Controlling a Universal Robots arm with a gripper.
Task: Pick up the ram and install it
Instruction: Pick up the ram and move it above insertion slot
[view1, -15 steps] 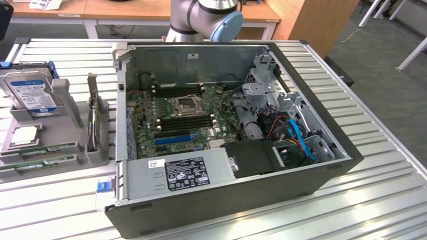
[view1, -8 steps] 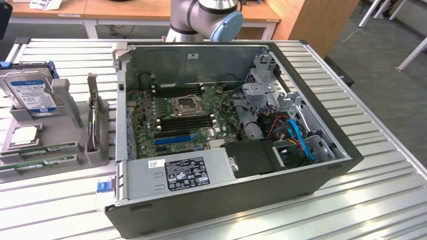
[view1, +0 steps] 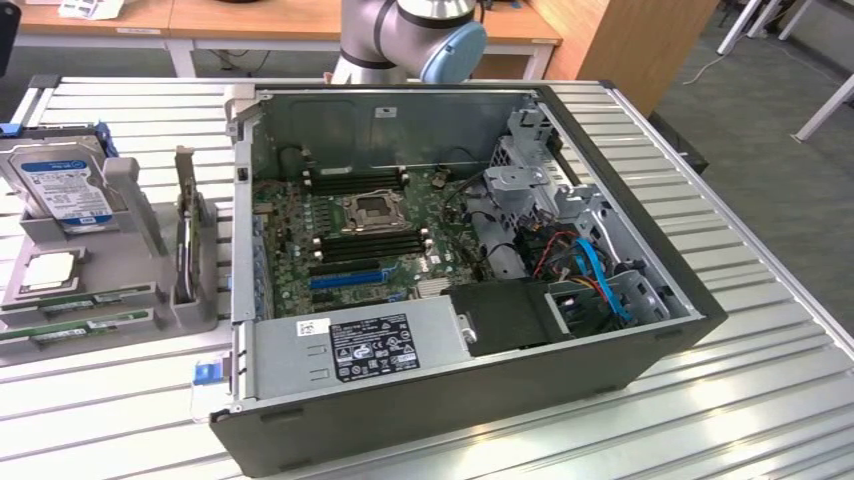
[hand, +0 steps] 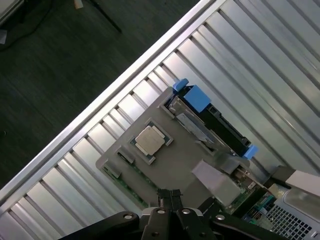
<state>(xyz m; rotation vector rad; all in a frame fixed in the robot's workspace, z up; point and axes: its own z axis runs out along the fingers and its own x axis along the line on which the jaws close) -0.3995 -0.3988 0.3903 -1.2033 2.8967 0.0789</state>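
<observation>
Poised over the grey holder (hand: 175, 162) with the gripper (hand: 169, 194) closed, fingertips pressed together and nothing pinched between them. Close by those fingertips, as the wrist view flattens things, the near end of the ram (hand: 127, 184): a thin green stick standing on edge in a groove along the holder's rim, running away toward the edge rail (hand: 110, 95) of the table (hand: 260, 60), untouched. Still well above it. Across the CPU chip (hand: 150, 140) from the upright hard drive (hand: 215, 120), so farthest of the holder's parts from that drive. In the exterior view, the ram (view1: 94, 297) again at the scene's far left, outside the open computer case (view1: 467, 410) and well apart from the motherboard (view1: 340, 215) and its long black slots (view1: 354, 180), with a second green stick (view1: 80, 324) just beside and parallel. Long axis along the table's slats, roughly in line with the drive's broad face. Only one arm (view1: 407, 30) to reckon with, rooted behind the case's far wall. Judging from all this, no grasp made yet and nothing installed. Underneath everything, ribbed aluminium — bright, slatted, bearing the case open side up. Beyond, dark carpet, wooden desks (view1: 267, 15) along the back, and pale legs of other furniture at the exterior view's right.
</observation>
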